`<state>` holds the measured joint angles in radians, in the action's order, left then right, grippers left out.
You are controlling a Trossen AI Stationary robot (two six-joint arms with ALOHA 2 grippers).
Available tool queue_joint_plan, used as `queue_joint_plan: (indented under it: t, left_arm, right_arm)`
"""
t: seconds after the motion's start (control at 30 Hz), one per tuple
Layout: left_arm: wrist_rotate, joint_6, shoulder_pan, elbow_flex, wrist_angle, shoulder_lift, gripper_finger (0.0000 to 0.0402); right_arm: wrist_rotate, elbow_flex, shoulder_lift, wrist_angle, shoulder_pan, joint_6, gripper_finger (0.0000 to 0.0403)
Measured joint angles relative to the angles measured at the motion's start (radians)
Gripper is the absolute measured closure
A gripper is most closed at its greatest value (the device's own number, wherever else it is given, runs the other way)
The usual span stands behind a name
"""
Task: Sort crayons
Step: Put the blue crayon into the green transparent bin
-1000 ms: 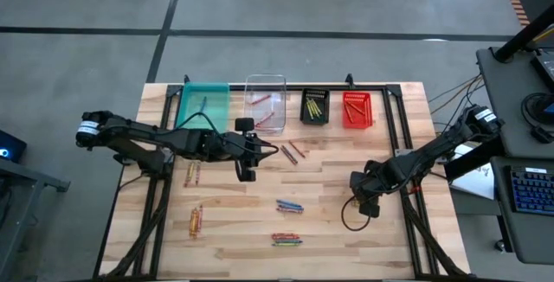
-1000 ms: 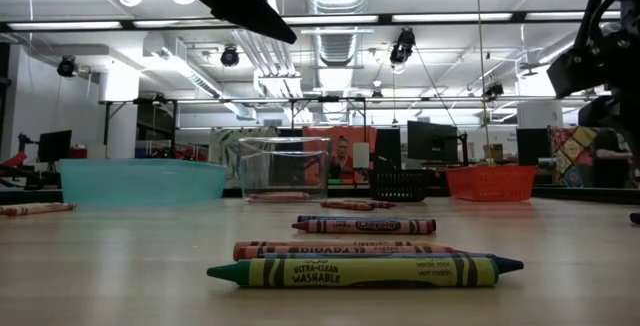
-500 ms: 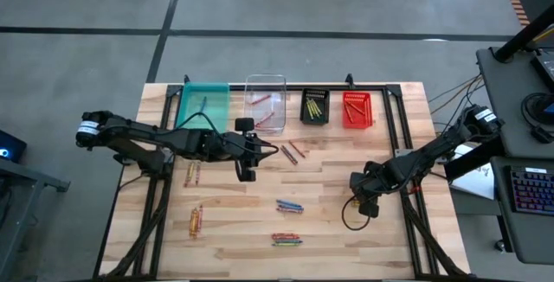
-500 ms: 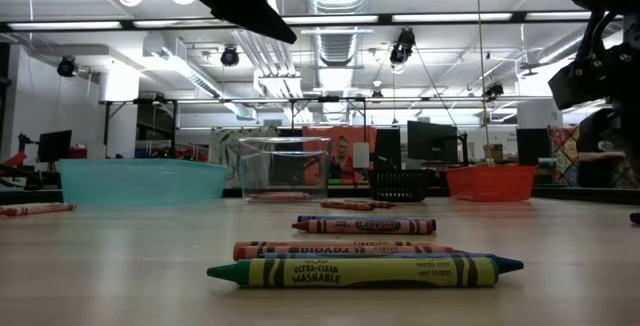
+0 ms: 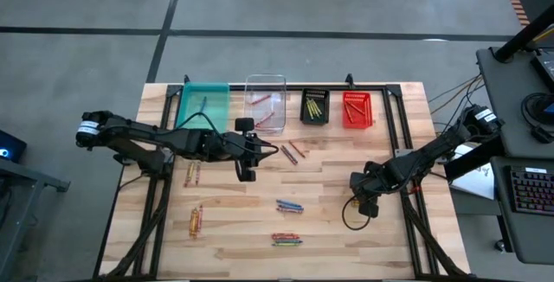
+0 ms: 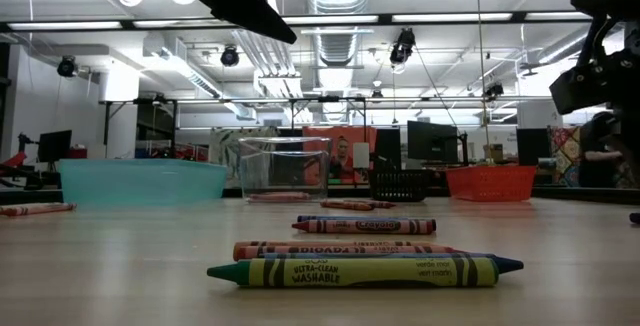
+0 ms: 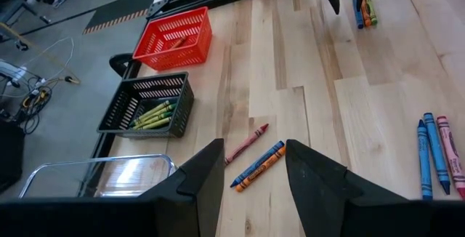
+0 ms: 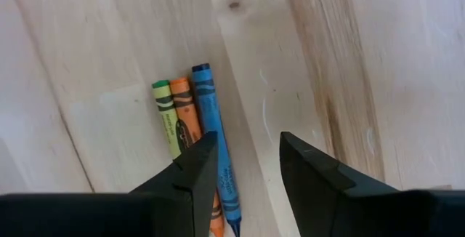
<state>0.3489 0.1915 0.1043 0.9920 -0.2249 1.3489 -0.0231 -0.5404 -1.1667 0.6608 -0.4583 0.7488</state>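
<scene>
My left gripper [image 5: 264, 150] is open and empty above the table's middle, a short way left of a red crayon [image 7: 247, 144] and a blue and an orange crayon [image 7: 259, 166] that lie flat on the wood. My right gripper [image 5: 357, 189] is open and empty, held above a green, an orange and a blue crayon [image 8: 196, 131] lying side by side. These three also show in the left wrist view [image 7: 363, 8]. More crayons lie in groups [image 5: 290, 206], [image 5: 286, 239], [image 5: 196, 220], [image 5: 192, 174].
Along the far edge stand a teal bin [image 5: 203, 105], a clear bin [image 5: 265, 102] with reddish crayons, a black bin [image 5: 314, 106] with yellow-green crayons and a red bin [image 5: 357, 109]. A dark cable loop [image 5: 349, 217] lies below the right gripper. A desk with a keyboard stands right of the table.
In the low view my right gripper has sunk a little toward the table. Both stay open, and no crayon has moved.
</scene>
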Motion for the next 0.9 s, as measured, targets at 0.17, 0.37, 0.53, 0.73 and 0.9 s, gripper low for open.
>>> queue_joint_plan:
  t: [0.17,0.37,0.53,0.73,0.9]
  left_arm:
    - [0.000,0.000,0.000,0.000,0.000,0.000,0.0271]
    - [0.000,0.000,0.000,0.000,0.000,0.000,0.0271]
    - [0.000,0.000,0.000,0.000,0.000,0.000,0.0271]
    - [0.000,-0.003,0.000,0.000,0.000,0.000,0.0271]
    - [0.000,-0.006,0.000,0.000,0.000,0.000,0.0271]
  right_arm:
    - [0.043,0.004,0.000,-0.002,0.000,-0.001,0.0266]
    - [0.079,0.002,0.000,0.001,0.003,-0.022,0.0273]
    - [0.071,-0.021,0.001,0.025,0.007,-0.024,0.0275]
    - [-0.014,-0.037,0.001,0.018,0.006,-0.031,0.0275]
    - [-0.032,-0.034,0.000,0.019,0.005,-0.031,0.0278]
